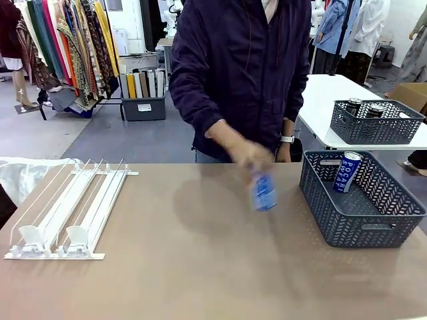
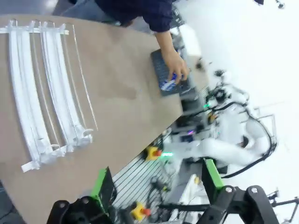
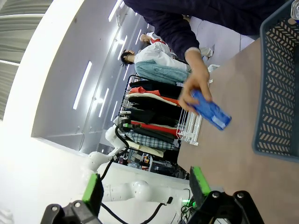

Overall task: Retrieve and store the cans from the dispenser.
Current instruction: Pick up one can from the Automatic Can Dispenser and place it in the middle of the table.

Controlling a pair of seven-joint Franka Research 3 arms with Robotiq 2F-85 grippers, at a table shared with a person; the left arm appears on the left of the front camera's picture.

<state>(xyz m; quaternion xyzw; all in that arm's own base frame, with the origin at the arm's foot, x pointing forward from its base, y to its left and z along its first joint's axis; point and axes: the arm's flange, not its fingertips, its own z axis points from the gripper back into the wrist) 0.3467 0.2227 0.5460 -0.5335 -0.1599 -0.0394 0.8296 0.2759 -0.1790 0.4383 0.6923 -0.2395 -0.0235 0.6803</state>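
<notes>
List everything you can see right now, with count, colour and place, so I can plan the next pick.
Dispenser: one, white, on the table's left side by the front view; its rails hold no cans.
Blue can: one, blurred, in the person's hand above the middle of the table.
Basket: one, dark grey lattice, on the table's right side.
Can in basket: one, blue and white, leaning inside against the far wall.
Second basket: one, dark grey, on the white table behind, holding dark cans.
Table: one, brown.
Person's hand: one, gripping the blue can.
Left gripper: open, empty, above the table edge.
Right gripper: open, empty.
</notes>
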